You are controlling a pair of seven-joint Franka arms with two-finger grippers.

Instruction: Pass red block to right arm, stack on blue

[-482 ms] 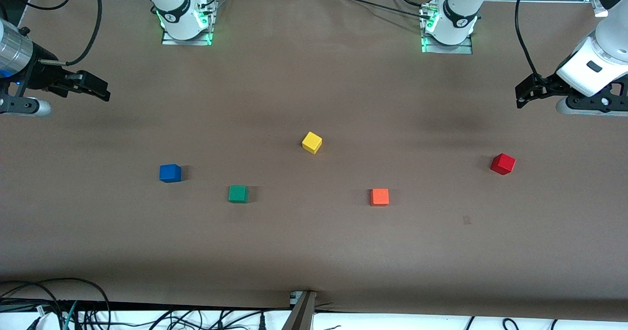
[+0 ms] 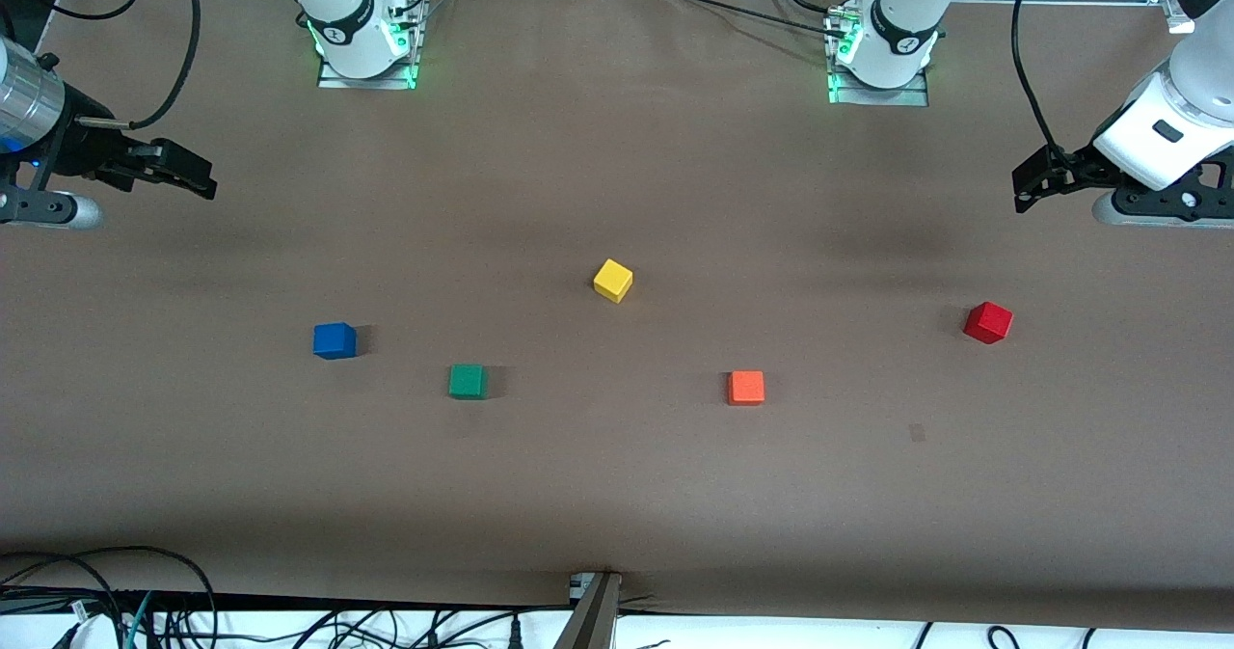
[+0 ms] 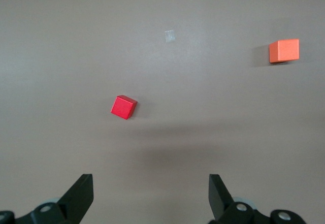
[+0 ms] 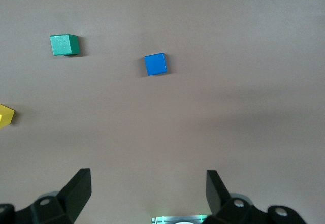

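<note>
Front view — red block (image 2: 987, 322) sits corner-on — blue (image 2: 334, 340) squarer.

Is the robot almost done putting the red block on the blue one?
Not yet; nothing looks done. The red block sits untouched on the table toward the left arm's end, and the blue block sits bare toward the right arm's end. The left gripper and right gripper both hang open and empty at the table's ends. Left: picking up, passing, stacking.

Open tabletop (image 2: 617, 495) around red block (image 2: 987, 322) (unobstructed)
</note>
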